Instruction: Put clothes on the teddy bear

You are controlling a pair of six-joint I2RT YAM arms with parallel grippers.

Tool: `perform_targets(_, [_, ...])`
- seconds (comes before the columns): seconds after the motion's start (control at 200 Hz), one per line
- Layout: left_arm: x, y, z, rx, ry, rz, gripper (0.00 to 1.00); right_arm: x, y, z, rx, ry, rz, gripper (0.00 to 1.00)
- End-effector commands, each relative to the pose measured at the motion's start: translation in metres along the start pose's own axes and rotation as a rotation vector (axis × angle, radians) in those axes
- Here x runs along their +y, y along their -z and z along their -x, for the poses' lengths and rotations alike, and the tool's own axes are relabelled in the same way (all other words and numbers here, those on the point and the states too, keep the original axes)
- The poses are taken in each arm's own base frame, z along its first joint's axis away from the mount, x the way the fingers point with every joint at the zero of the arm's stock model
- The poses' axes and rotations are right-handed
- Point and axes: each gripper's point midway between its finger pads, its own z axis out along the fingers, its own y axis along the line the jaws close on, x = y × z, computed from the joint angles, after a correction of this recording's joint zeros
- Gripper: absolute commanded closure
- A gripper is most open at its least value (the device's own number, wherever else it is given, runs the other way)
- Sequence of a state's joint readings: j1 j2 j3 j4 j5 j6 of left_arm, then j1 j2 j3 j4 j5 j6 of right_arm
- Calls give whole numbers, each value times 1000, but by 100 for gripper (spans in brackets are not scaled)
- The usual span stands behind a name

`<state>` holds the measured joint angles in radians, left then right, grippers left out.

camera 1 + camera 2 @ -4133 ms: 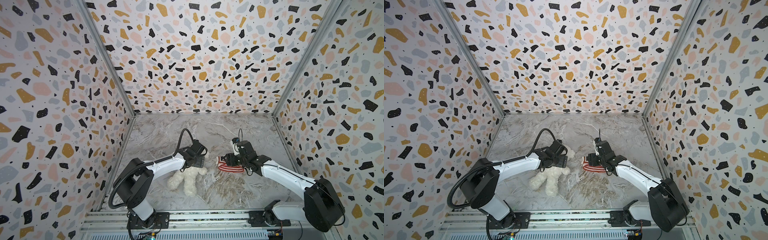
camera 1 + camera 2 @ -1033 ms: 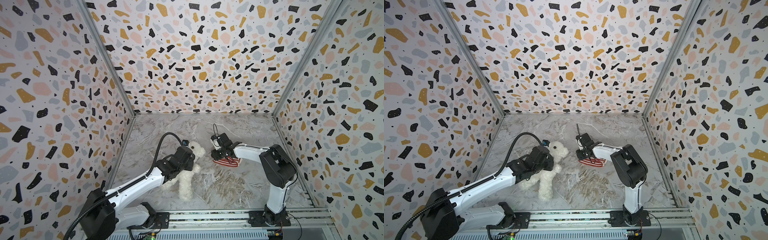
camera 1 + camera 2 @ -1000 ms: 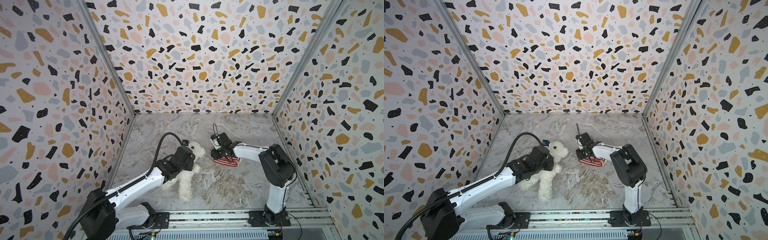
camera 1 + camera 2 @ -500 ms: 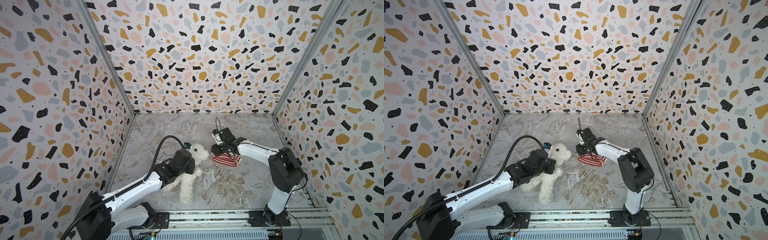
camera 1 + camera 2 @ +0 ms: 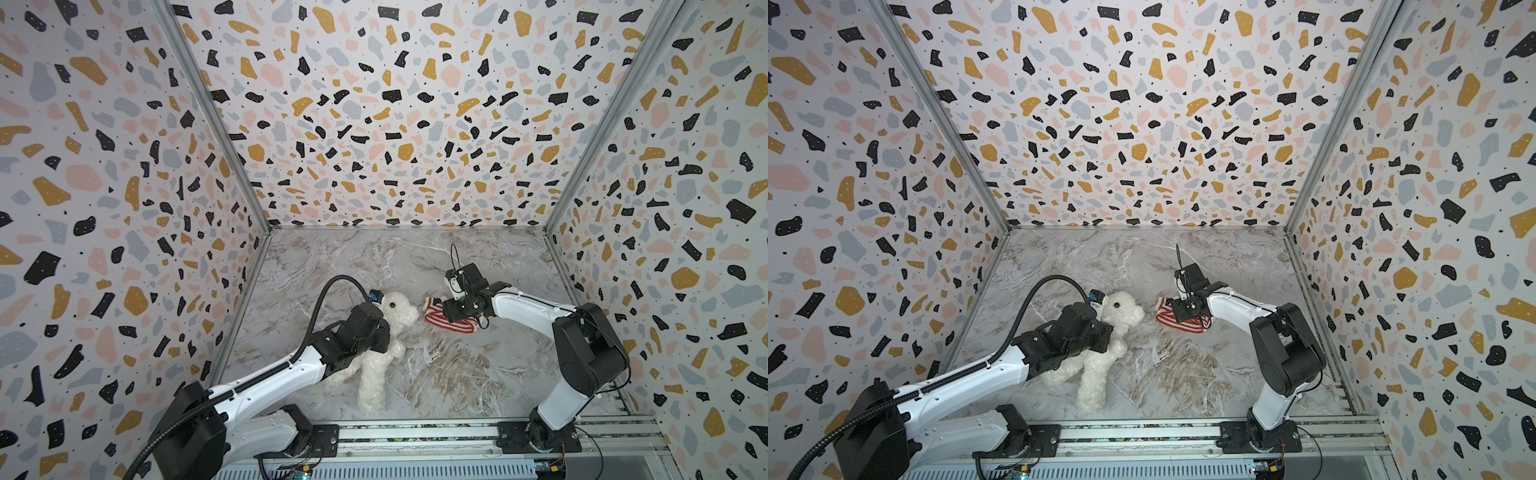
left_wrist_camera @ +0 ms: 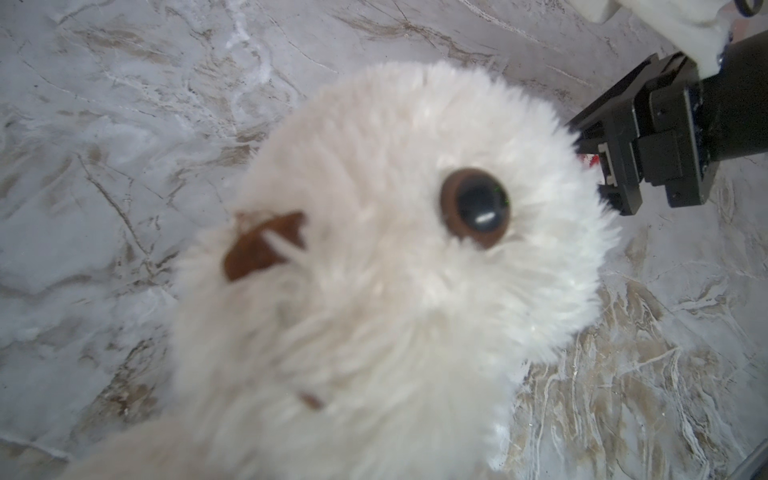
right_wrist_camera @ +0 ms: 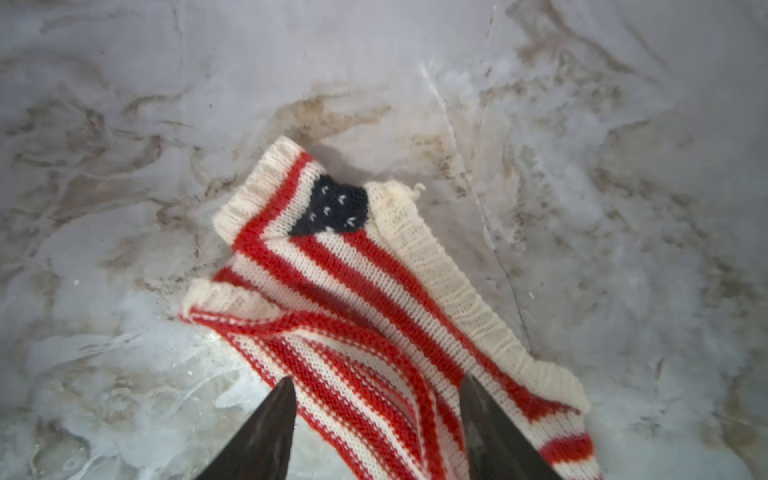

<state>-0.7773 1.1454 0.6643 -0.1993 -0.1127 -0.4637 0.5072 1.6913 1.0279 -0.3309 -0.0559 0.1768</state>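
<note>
While my left arm stretches low and nearly flat from the front rail toward the middle of the bench [image 5: 457, 374], the left hand [image 5: 384, 332] sits pressed into the back of the teddy bear [image 5: 376, 374], just under its head. Fur hides the fingers, but the hand is clenched on the plush and props the head up off the marble.

The bear is left of the bench's centre in both top views. Its head is turned toward the right and one stubby leg points at the front rail. Up close it is long, fluffy white pile [image 6: 395, 270], with a glossy dark bead eye ringed in brown and a small brown nose.

My right arm stands tall at the shoulder with the elbow high. Its white forearm runs level toward the middle and the wrist tips downward. The right hand [image 7: 376, 386] hangs released, its two dark tapered fingers [image 7: 270, 428] spread apart over the knit top [image 7: 353, 291] without pinching it.

That top lies crumpled on the bench just beside the bear's head, not touching it. It is ribbed cream at the edges, with red and white stripes and a navy patch [image 7: 332, 205] flecked with white. The bench surface is grey veined marble, and terrazzo-patterned walls [image 5: 374, 124] rise on three sides.
</note>
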Motion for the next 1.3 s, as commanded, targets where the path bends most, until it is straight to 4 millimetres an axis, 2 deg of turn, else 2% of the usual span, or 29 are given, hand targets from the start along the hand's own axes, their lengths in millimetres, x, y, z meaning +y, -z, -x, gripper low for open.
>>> perform_targets(0.0, [-10, 0, 14, -47, -11, -26, 100, -2, 5, -9, 10, 0, -12, 36])
perform_targets(0.35, [-11, -3, 16, -45, -18, -22, 100, 2, 4, -36, 33, -27, 11, 35])
perform_targets(0.616, [-10, -2, 15, -42, -27, -20, 100, 34, 10, -48, 33, -9, 55, 46])
perform_targets(0.856, [-17, -3, 12, -41, -74, -37, 100, 30, 14, -38, -4, -18, 38, 49])
perform_targets(1.011, [-17, -9, 4, -31, -111, -7, 100, 24, 5, -29, -9, -20, 28, 50])
perform_targets(1.151, [-17, -17, -4, -12, -129, 11, 100, 28, -4, -23, -5, -12, 44, 53])
perform_targets(1.296, [-22, -23, -12, 6, -152, 20, 100, 28, -9, -22, -4, -9, 41, 58])
